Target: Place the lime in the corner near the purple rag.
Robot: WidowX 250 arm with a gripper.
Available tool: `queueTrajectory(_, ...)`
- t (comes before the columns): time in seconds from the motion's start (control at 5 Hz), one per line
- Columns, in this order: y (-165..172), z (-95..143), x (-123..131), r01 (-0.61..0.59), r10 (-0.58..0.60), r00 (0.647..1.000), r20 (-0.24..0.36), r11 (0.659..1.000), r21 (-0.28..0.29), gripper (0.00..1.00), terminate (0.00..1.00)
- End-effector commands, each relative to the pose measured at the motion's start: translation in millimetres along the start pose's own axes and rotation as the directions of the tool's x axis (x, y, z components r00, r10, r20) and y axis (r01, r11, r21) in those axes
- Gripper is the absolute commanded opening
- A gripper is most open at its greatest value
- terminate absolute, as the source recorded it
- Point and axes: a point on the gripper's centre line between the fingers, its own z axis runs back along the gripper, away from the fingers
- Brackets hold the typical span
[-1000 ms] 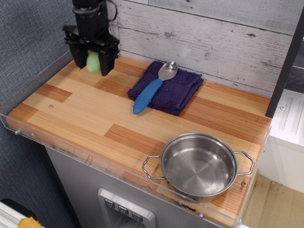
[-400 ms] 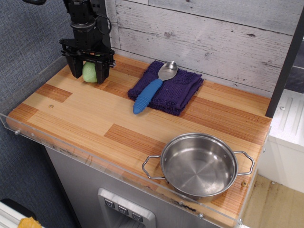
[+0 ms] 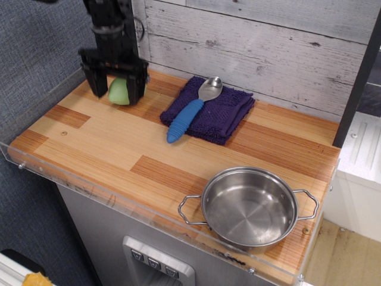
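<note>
In the single overhead view the gripper (image 3: 116,89) is blurred at upper left and we see only part of the lime (image 3: 119,92), pinched between its fingers by the corner (image 3: 138,70); the purple rag (image 3: 208,109) lies right of it under a spoon (image 3: 191,110); a pot (image 3: 250,206) sits lower right; since a moment ago the lime has shifted slightly right.

Pale green lime (image 3: 118,92), dk purple rag (image 3: 217,113)
</note>
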Motion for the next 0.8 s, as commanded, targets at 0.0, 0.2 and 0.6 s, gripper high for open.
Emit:
queueTrajectory(0.0,-0.8,123.5,-29.5,0.040,-0.049,0.974,0.221,0.998,0.043,1.00,0.00)
queueTrajectory(0.2,-27.3,151.0,-54.8,0.097,-0.095,0.968,0.234,0.995,0.002,1.00,0.00)
queueTrajectory(0.6,-65.1,140.0,-94.5,0.229,-0.213,0.963,0.163,0.970,-0.084,1.00,0.00)
